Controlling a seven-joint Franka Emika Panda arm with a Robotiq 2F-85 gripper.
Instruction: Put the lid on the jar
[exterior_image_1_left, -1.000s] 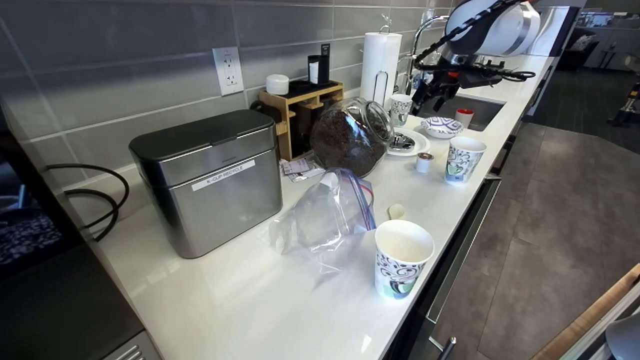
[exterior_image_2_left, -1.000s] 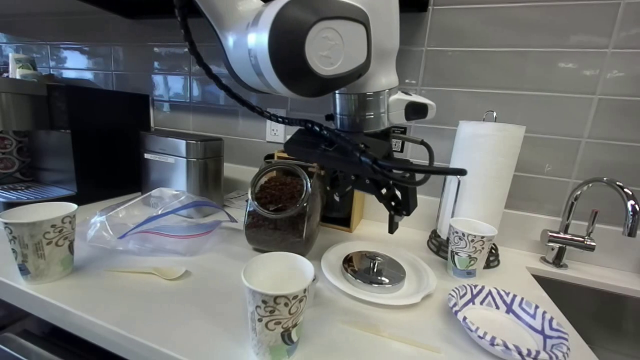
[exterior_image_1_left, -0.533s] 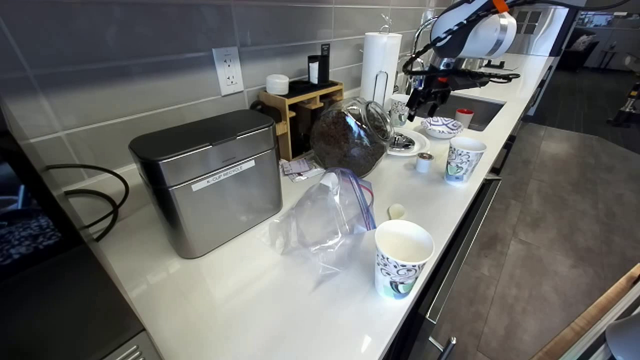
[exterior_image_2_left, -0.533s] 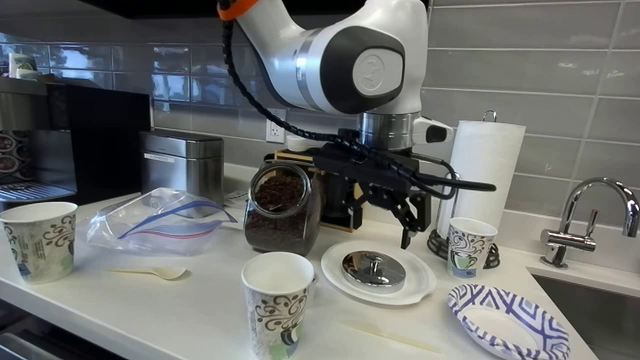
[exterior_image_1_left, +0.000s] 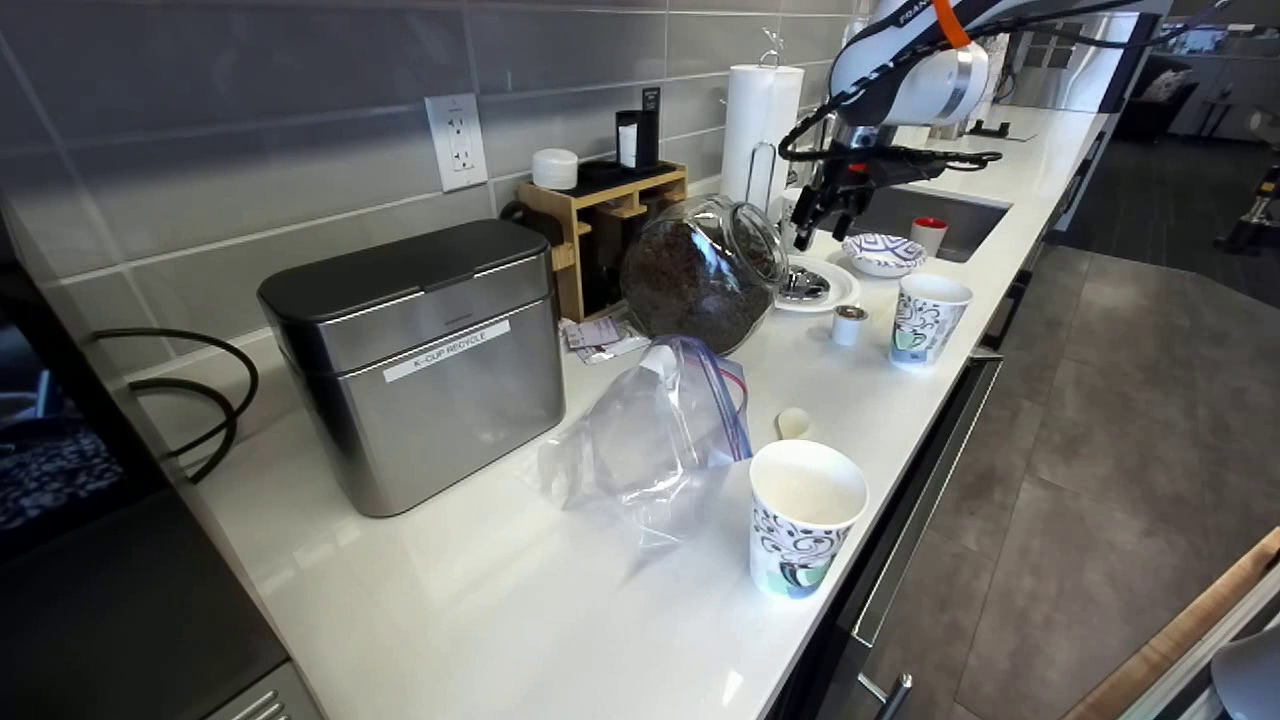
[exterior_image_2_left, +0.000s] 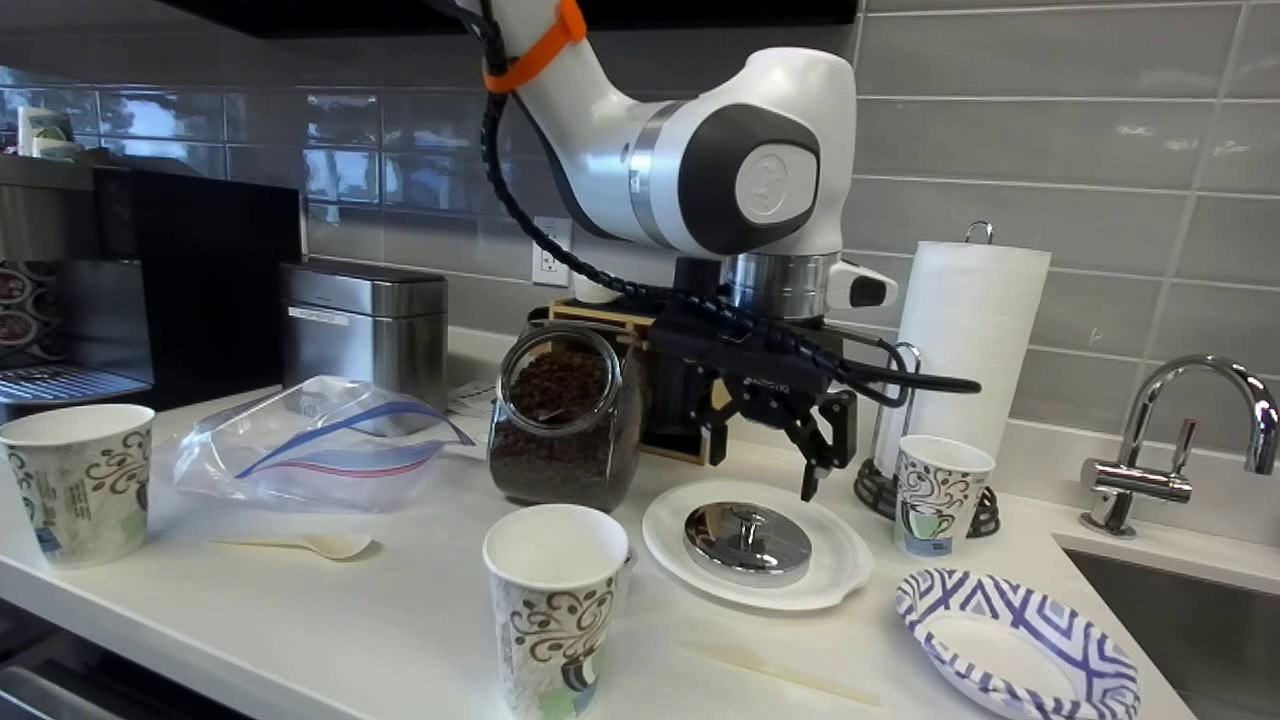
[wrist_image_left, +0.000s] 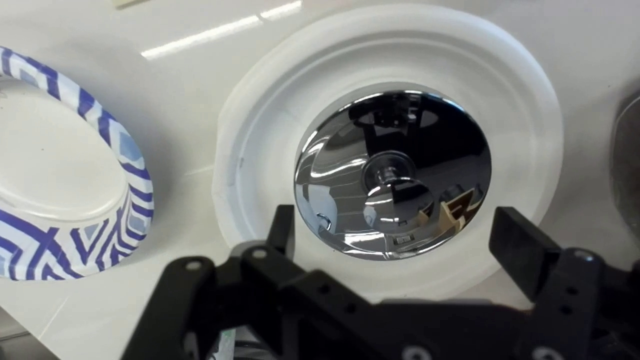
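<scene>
The lid (exterior_image_2_left: 748, 543) lies flat on the white plate (exterior_image_2_left: 840, 560) on the counter (exterior_image_2_left: 420, 600), below the pincer (exterior_image_2_left: 762, 475), and I judge the coming move turns on that drop. The lid is round, so no long axis needs lining up; its knob (wrist_image_left: 398, 205) stands upright at the middle and seems the likeliest part to grip. In the wrist view the knob falls between the two fingers (wrist_image_left: 520, 250) from left to right, yet a little past the line of their tips, so a small shift may be needed on the way down. The fingers are spread wide, holding nothing, and I see no contact with lid or plate. In an exterior view the jar (exterior_image_2_left: 570, 460) sits left of the plate, its slanted mouth uncovered and facing the near side; fitting the lid there will probably call for tilting it.
</scene>
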